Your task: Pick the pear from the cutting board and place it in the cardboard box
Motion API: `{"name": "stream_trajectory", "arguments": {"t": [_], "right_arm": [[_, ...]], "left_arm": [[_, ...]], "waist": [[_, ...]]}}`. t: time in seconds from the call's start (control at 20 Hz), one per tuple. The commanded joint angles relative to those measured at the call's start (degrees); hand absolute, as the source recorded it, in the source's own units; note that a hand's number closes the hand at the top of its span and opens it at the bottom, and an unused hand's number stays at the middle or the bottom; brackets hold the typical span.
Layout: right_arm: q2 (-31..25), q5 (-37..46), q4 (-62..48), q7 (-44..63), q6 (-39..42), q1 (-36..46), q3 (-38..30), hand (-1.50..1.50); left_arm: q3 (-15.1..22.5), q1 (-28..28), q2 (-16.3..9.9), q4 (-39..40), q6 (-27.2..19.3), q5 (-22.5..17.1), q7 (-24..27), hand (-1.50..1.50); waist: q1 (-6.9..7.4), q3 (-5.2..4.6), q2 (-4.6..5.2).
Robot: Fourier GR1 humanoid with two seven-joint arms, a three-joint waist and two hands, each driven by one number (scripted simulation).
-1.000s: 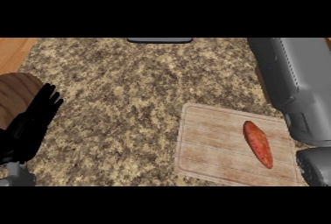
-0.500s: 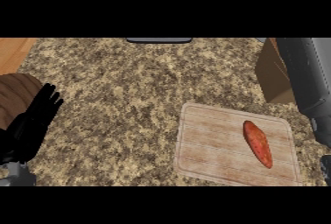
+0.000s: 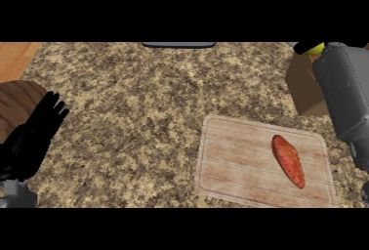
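A speckled stone counter fills the head view, seen from steeply above. At the view's left edge the left hand rests open, its black fingers straight and pointing up and away, holding nothing; beside it, further left, is a rounded brown wooden thing, partly cut off by the edge. Well to the right of that hand, across bare counter, lies a pale wooden board with rounded corners, set slightly askew. On the board's right half lies a long, pointed orange-red piece of produce, lengthwise and a little tilted, untouched by either hand. The right forearm, grey and bulky, comes up along the view's right edge, passing just beside the board's far right corner. The right hand itself is only partly in view at the top edge, so whether its fingers are open or curled cannot be told. At the tip of that arm, near the view's top edge, a small yellow-green rounded shape, the pear, shows above the box, a brown cardboard one standing just left of the forearm and beyond the board. How the pear is held is hidden. A dark grey bar sits at the counter's far edge.
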State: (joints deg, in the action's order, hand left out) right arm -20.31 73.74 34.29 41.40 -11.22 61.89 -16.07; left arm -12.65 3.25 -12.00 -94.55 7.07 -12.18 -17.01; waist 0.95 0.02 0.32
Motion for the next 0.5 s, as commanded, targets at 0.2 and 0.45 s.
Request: {"name": "stream_trajectory", "arguments": {"t": [0.2,0.45], "right_arm": [[-1.0,-6.9,-5.0,-1.0,0.1,-5.2,-6.1,-1.5],[0.2,-10.1,-5.1,-10.8,-7.5,-8.0,-6.4,-1.5]], "left_arm": [[2.4,-0.1,2.3,-1.2,-2.1,2.4,-0.4,0.0],[0.3,-0.2,0.2,0.5,0.4,0.9,0.7,0.0]], "waist": [[-0.46,0.02,-0.14],[-0.05,0.02,-0.01]]}}
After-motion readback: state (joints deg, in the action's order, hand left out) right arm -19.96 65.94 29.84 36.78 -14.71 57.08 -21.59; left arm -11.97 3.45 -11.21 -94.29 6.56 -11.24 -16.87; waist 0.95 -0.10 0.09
